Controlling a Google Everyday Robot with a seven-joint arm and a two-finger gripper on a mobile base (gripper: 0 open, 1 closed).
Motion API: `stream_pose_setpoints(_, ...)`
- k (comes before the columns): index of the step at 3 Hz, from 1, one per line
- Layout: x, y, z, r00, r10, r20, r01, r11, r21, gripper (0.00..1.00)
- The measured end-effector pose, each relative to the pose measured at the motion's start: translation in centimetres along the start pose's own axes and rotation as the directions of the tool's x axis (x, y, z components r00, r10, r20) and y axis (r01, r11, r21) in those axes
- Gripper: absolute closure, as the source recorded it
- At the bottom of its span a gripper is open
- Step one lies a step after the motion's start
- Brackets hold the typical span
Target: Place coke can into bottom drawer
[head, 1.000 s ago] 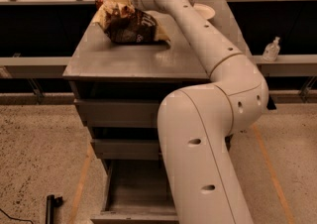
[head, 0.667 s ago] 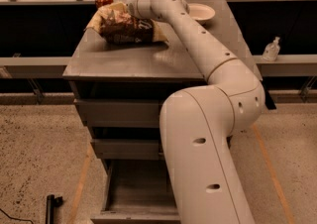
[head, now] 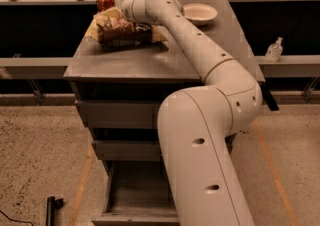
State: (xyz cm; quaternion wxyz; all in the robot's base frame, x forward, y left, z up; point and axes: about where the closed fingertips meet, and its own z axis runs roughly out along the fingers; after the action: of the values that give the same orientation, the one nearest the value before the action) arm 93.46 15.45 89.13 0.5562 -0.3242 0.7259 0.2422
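The red coke can (head: 105,0) stands upright at the back left corner of the grey cabinet top (head: 130,62). My gripper (head: 116,14) is at the end of the white arm, just right of and below the can, above the brown and tan chip bag (head: 122,32). The arm's wrist and the bag hide most of the gripper. I cannot tell whether it touches the can. The bottom drawer (head: 137,195) is pulled open below, and its grey inside shows nothing in it. The arm's large lower link covers the drawer's right part.
A white round bowl (head: 199,13) sits at the back right of the cabinet top. Two closed grey drawers (head: 120,112) are above the open one. A small clear bottle (head: 274,50) stands on the ledge at the right. A dark tool (head: 50,207) lies on the floor at the left.
The arm's end has swung left across the chip bag toward the can. The whole bowl has come into view. The bag has shifted a little left.
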Motion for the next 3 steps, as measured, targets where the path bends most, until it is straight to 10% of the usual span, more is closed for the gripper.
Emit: stream_pose_setpoints(3, -3.3, 2.5, 3.8, 0.987, 0.080, 0.138, -0.097, 0.9881, 0.119, 0.00)
